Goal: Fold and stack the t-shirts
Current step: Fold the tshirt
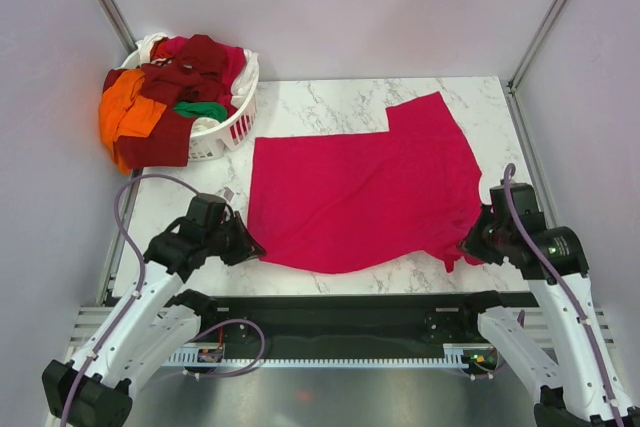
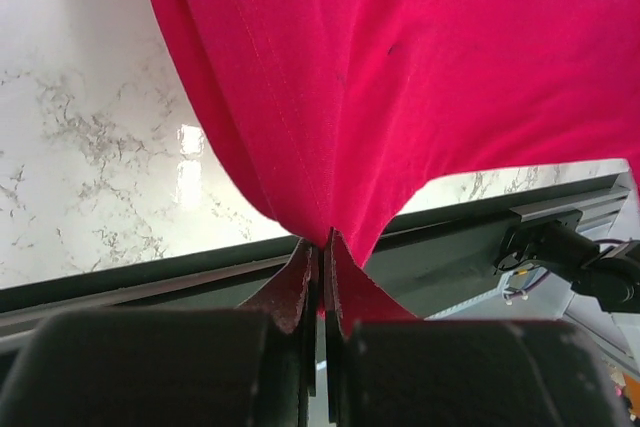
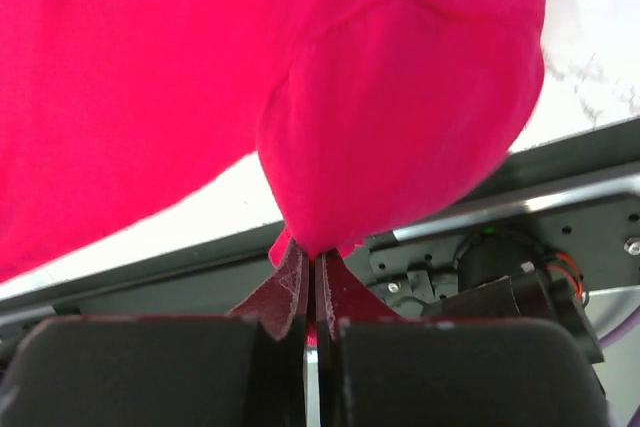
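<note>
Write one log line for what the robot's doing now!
left gripper: shut on crimson-pink t-shirt | right gripper: shut on same shirt | laundry basket: other t-shirts piled inside

Crimson-pink t-shirt (image 1: 360,192), laid out nearly flat and unfolded on the marble tabletop (image 1: 330,107), right of centre. One short sleeve was extended toward the far right, and the near hem was seen to sag in a shallow curve. Its near-left corner was clamped in the closed left gripper (image 2: 322,247). Its near-right corner, bunched into a rounded fold, was clamped in the closed right gripper (image 3: 310,259). The other t-shirts were heaped, crumpled, in the white slotted basket (image 1: 240,125) at the far-left corner. A dark maroon t-shirt (image 1: 165,139) and an orange t-shirt (image 1: 122,112) were draped over its left rim. A green t-shirt (image 1: 202,109) was wedged mid-pile, and more dark red cloth (image 1: 205,52) was piled on top.
</note>
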`<state>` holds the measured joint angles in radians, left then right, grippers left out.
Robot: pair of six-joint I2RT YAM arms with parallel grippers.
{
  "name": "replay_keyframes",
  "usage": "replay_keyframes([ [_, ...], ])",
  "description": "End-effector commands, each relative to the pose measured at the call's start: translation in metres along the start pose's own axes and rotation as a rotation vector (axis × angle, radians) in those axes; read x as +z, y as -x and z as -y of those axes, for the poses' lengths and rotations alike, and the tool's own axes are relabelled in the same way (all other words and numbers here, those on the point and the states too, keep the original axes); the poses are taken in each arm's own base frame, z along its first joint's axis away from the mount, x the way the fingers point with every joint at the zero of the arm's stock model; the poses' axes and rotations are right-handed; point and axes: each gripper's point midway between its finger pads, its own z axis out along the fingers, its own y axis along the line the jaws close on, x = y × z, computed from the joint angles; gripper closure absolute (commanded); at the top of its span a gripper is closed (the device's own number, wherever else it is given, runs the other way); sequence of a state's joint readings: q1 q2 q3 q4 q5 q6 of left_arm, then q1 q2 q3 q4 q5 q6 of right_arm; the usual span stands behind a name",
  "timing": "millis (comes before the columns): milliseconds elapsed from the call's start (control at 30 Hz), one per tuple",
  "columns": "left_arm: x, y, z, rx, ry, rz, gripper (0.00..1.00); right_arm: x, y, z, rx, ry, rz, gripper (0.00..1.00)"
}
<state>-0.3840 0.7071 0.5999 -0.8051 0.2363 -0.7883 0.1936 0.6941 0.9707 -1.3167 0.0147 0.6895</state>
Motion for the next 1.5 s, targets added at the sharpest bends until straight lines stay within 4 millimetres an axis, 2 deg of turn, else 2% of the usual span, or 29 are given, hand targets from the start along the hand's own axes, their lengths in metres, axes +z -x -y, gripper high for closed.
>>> replay_keyframes([
  [0,-0.008,0.006,0.006,-0.037,0.016,0.015,0.98,-0.019,0.035,-0.007,-0.011,-0.023,0.116,1.00],
  [100,-0.004,0.010,0.005,-0.034,0.040,0.008,0.98,-0.022,0.060,-0.024,-0.010,0.008,0.183,1.00],
  [133,-0.007,0.016,0.010,-0.021,0.036,0.021,0.98,-0.021,0.069,-0.030,-0.015,0.027,0.208,1.00],
  [200,-0.002,0.024,0.008,0.000,0.078,0.016,0.98,-0.013,0.077,-0.036,-0.018,0.017,0.206,1.00],
  [233,-0.004,0.032,0.014,0.011,0.073,0.028,0.98,-0.009,0.084,-0.041,-0.018,0.026,0.224,1.00],
  [333,0.003,0.051,0.017,0.038,0.108,0.030,0.98,0.005,0.097,-0.052,-0.031,0.029,0.228,1.00],
  [533,0.016,0.094,0.021,0.080,0.145,0.035,0.98,0.033,0.124,-0.062,-0.073,-0.017,0.248,1.00],
  [567,0.022,0.098,0.017,0.074,0.168,0.021,0.98,0.044,0.125,-0.063,-0.085,-0.036,0.222,1.00],
  [633,0.023,0.116,0.017,0.083,0.182,0.044,0.98,0.052,0.131,-0.065,-0.097,-0.055,0.218,1.00],
  [700,0.033,0.124,0.012,0.087,0.206,0.019,0.98,0.065,0.134,-0.063,-0.106,-0.088,0.205,1.00],
  [733,0.035,0.132,0.015,0.089,0.199,0.024,0.98,0.069,0.136,-0.064,-0.106,-0.095,0.206,1.00],
  [767,0.045,0.132,0.011,0.089,0.212,-0.011,0.98,0.075,0.138,-0.063,-0.112,-0.111,0.202,1.00],
  [900,0.065,0.139,0.008,0.085,0.214,-0.055,0.98,0.088,0.152,-0.058,-0.108,-0.179,0.228,1.00],
  [1000,0.078,0.140,0.004,0.096,0.220,-0.091,0.98,0.094,0.169,-0.056,-0.097,-0.228,0.256,1.00],
  [1067,0.084,0.141,0.003,0.108,0.219,-0.104,0.98,0.099,0.184,-0.057,-0.099,-0.254,0.278,1.00],
  [1200,0.095,0.142,-0.006,0.117,0.250,-0.127,0.98,0.115,0.199,-0.060,-0.102,-0.278,0.256,1.00],
  [1267,0.100,0.142,-0.011,0.120,0.267,-0.138,0.98,0.128,0.200,-0.059,-0.103,-0.291,0.227,1.00],
  [1467,0.110,0.147,-0.026,0.135,0.337,-0.144,0.98,0.148,0.216,-0.053,-0.082,-0.351,0.227,1.00],
])
